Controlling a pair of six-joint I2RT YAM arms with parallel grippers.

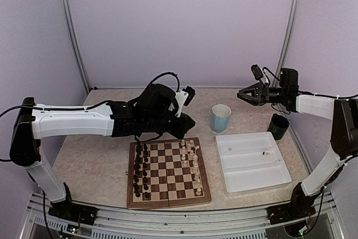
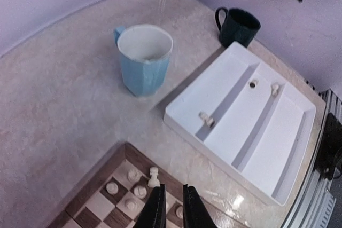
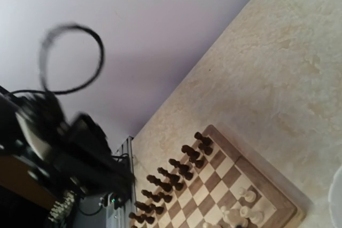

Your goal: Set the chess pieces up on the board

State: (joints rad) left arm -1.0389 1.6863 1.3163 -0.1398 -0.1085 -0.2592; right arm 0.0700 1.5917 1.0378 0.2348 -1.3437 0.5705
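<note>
My left gripper (image 2: 171,209) hangs over the far right corner of the board (image 2: 84,196). Its fingers are pinched almost together, and I see nothing between them. Just beneath it, cream chess pieces (image 2: 154,177) stand upright along the board's right-hand side.

My right gripper (image 1: 246,94) hovers high toward the table's far right corner, jaws about half open and empty. The white tray (image 2: 291,148) sits just beside the board's right edge, toward the table's near right corner.

Three cream pieces lie in its channels. A toppled piece (image 2: 207,118) is in the channel nearest the board, and two more lie close together further right. They lie right of my left gripper, and below my right gripper toward the near edge, so I judge the right arm nearer.

The toppled piece seems to lie roughly crosswise to its channel. It is too small for me to tell which end is the base.
</note>
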